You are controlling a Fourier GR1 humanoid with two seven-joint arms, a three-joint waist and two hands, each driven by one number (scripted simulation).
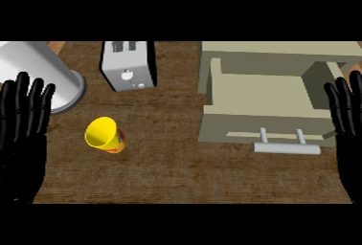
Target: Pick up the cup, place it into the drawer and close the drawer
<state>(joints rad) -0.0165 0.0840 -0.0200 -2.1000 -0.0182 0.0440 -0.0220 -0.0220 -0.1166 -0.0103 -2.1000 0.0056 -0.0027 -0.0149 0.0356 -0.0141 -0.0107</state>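
The left hand rests at the view's left edge, fingers straight and pointing up, holding nothing. The right hand rests the same way at the right edge, fingers straight and empty, just beside the outer wall of the drawer.

The yellow cup stands on the brown wooden counter, nearer the left hand than the right but apart from both, its open mouth showing and a red-orange pattern on its side. It lies outside the drawer, well to the left of it.

The beige drawer is pulled out, its inside bare to the view, and its pale bar handle sticks out from the front panel on two short posts. Behind the cup, at the counter's back, stands a silver toaster. To the toaster's left is a large white cylinder on a round grey base, close above the left hand's fingertips
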